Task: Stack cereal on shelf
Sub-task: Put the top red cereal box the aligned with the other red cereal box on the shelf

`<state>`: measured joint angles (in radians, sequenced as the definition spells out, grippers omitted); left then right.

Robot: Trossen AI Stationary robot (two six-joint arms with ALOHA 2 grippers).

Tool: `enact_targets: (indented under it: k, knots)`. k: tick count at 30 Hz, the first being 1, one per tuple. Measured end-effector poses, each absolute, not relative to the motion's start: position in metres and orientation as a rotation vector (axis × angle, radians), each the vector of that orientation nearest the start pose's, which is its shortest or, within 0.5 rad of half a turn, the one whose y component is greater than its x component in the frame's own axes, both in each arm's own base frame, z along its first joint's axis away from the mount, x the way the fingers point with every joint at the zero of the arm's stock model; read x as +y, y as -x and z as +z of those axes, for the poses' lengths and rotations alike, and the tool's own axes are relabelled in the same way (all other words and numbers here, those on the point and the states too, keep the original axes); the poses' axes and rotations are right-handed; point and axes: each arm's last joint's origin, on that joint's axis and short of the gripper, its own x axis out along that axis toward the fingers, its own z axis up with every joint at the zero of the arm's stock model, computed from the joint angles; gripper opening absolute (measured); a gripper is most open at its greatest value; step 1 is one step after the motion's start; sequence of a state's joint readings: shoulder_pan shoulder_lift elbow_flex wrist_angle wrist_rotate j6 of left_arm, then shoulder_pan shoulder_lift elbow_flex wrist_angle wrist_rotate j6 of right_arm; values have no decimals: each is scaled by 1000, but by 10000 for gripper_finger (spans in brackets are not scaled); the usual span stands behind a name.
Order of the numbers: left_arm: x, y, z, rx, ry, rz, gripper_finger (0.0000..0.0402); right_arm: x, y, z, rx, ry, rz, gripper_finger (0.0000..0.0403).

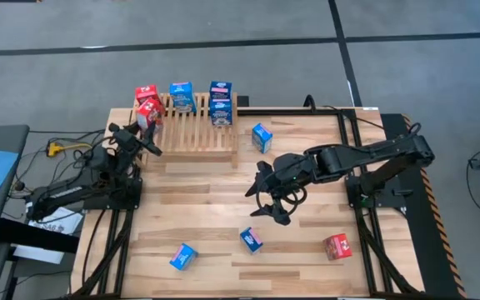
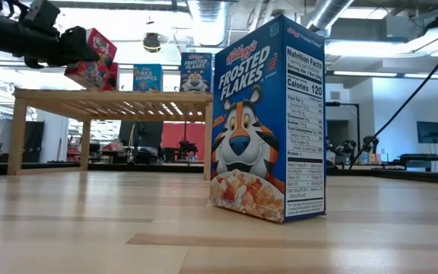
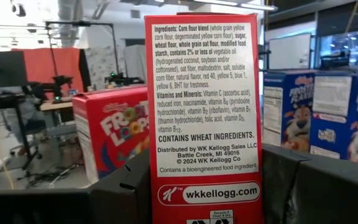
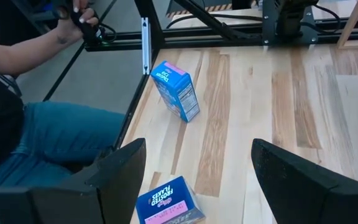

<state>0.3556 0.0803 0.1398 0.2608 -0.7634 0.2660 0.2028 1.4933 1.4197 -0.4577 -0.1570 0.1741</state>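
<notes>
While the left end effector (image 1: 149, 119) holds a small red cardboard cereal box (image 1: 148, 115) clamped between its fingers at the left end of the low light-wood slatted shelf (image 1: 194, 137), the right end effector (image 1: 272, 196) hangs over mid-bench with its fingers spread and nothing between them.

Shelf contents: a second red box (image 1: 145, 92) at the left rear corner, a blue box (image 1: 181, 97) near the middle, and what looks like two blue boxes standing one in front of the other towards the right. The low view shows the held box tilted and just above the slat top, close against the standing red box.

Still on the plank bench (image 1: 198, 225): a blue box (image 1: 262, 137) just right of the shelf, two blue boxes (image 1: 183, 257) (image 1: 252, 240) near the front edge, and one red box (image 1: 336, 247) at front right.

Judged step: placing the held box beside or on top of the red one.

Risks:
- Tilted box may catch the neighbour on descent and knock it off the rear edge.
- A corner could drop into a gap between slats, leaving the box leaning.
- Release while tilted may let it topple.
- A person's arm (image 4: 27, 53) sits just off the bench edge near the right arm's reach.
</notes>
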Motion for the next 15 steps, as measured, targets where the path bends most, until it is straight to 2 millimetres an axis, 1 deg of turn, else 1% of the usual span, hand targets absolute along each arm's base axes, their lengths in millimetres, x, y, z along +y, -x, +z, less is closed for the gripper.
enact_targets:
  k: [4,15]
  knots:
    - [49,-71,224,-172,-147,1098,172,71,-324,360,564,-156,304,317]
    - [55,-68,221,-177,-96,1163,172,71,-324,360,564,-156,304,317]
